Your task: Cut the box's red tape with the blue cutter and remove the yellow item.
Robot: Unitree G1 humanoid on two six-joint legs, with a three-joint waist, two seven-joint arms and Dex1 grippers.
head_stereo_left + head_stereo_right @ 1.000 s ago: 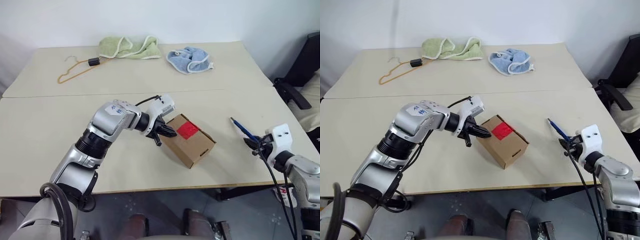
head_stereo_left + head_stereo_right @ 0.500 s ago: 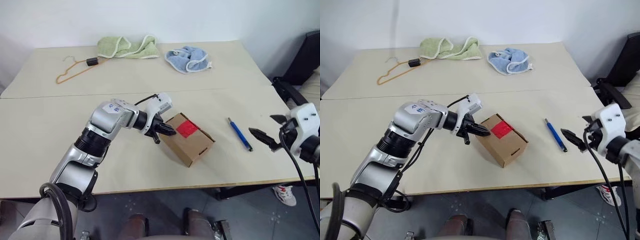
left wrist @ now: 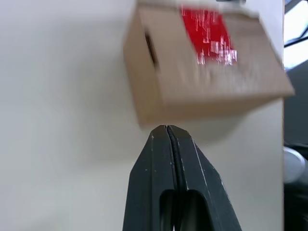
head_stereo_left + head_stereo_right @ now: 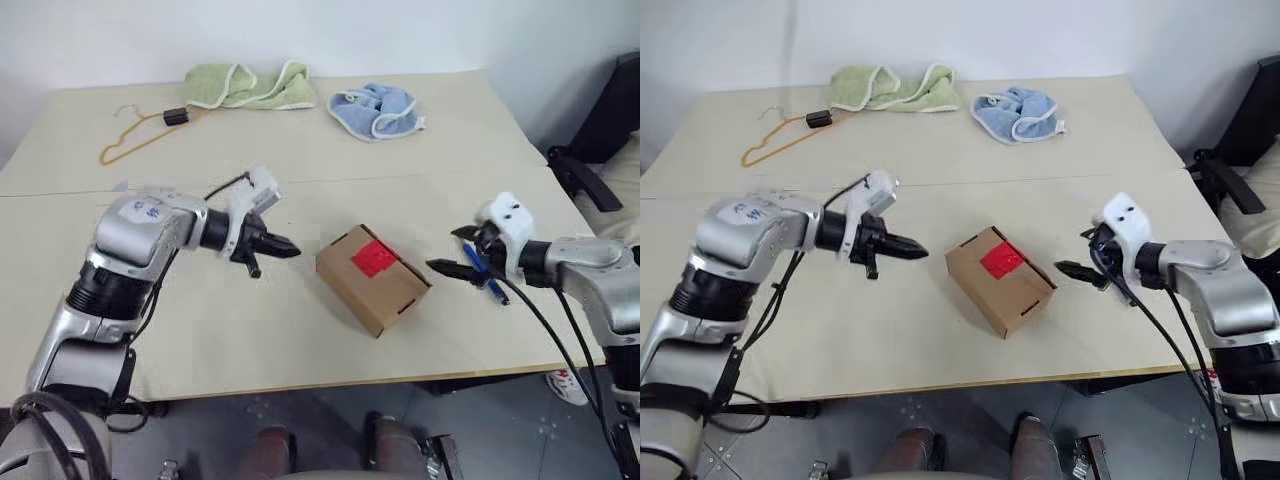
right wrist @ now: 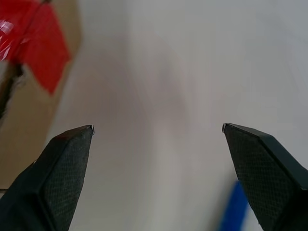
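The box [image 4: 373, 279] sits mid-bench [image 4: 300, 150], its red tape [image 4: 376, 258] slit and facing up. Off its right side lies the blue cutter [image 4: 484, 273], let go a moment ago; the right hand [image 4: 452, 252] has swung in above it with fingers wide apart, seemingly clear of it. The left hand [image 4: 282, 249], fingers pressed together, has drawn back from the box. So the cut has been made; the box needs opening.

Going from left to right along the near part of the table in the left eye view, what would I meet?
Left end effector → box with red tape → right end effector → blue cutter.
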